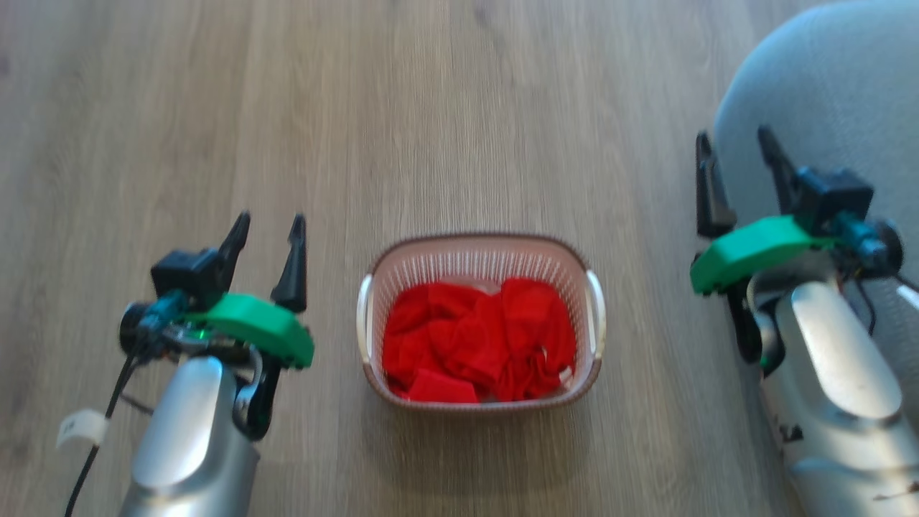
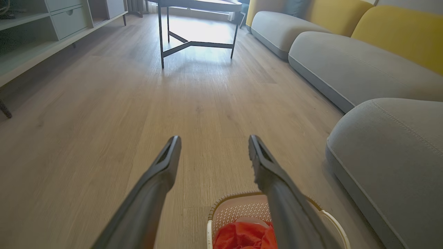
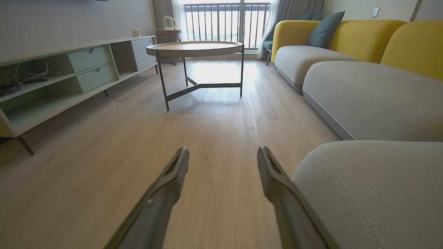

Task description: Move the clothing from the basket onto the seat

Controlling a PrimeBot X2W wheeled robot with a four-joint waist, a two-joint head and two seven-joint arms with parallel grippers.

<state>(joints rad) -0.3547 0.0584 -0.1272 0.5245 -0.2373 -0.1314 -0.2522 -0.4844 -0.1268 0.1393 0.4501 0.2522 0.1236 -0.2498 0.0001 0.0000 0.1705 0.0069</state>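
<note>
A cream basket [image 1: 596, 301] with a brown rim stands on the wooden floor at the centre of the head view. Crumpled red clothing [image 1: 477, 341] lies inside it. My left gripper [image 1: 271, 226] hovers open to the basket's left, nothing between its fingers. My right gripper [image 1: 736, 140] is open at the right, by the rounded corner of the grey seat [image 1: 826, 86]. In the left wrist view the basket [image 2: 225, 211] and clothing [image 2: 242, 235] show at the bottom, the seat [image 2: 391, 155] at the right. The right wrist view has the seat [image 3: 373, 190] beside my open gripper [image 3: 223, 154].
A round table [image 3: 195, 48] on dark metal legs stands further along the floor. A low shelf unit [image 3: 52, 79] runs along the left wall. More grey sofa cushions [image 3: 363, 93] with yellow backs line the right side.
</note>
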